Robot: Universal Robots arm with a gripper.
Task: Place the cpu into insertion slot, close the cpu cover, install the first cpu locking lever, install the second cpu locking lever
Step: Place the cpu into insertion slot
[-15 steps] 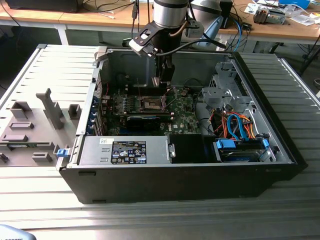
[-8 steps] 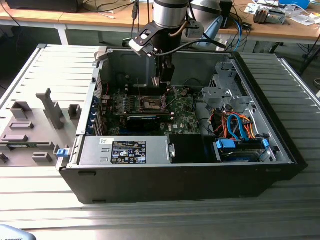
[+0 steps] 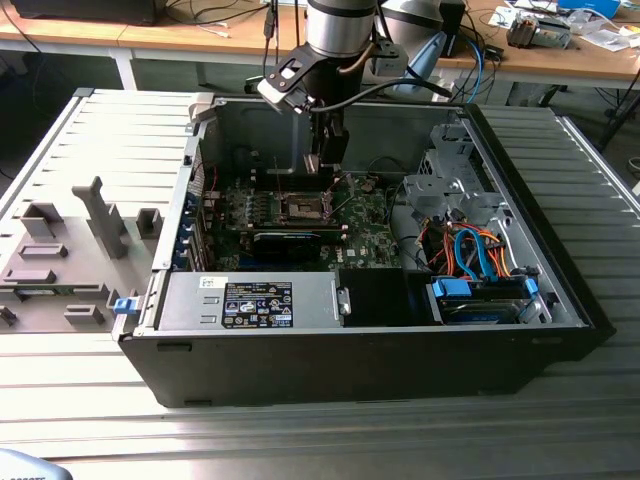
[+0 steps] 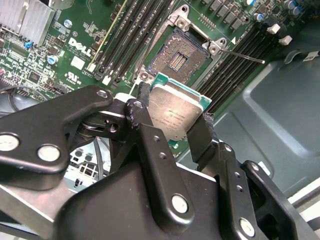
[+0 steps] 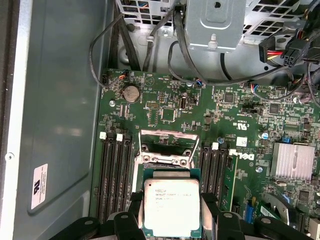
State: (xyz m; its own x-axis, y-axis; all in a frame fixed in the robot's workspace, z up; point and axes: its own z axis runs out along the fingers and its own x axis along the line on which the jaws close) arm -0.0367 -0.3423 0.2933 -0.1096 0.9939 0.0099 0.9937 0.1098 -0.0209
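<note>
Gripper (image 4: 174, 120) holds cpu (image 5: 171, 207) near insertion slot (image 4: 177, 57) — inside case (image 3: 350, 362).

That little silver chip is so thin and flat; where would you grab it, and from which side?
Pinch the cpu by two opposite edges, coming from above its flat metal top, as the jaws of the gripper do now. The top offers no handle, and the underside should stay free to seat in the insertion slot.
</note>
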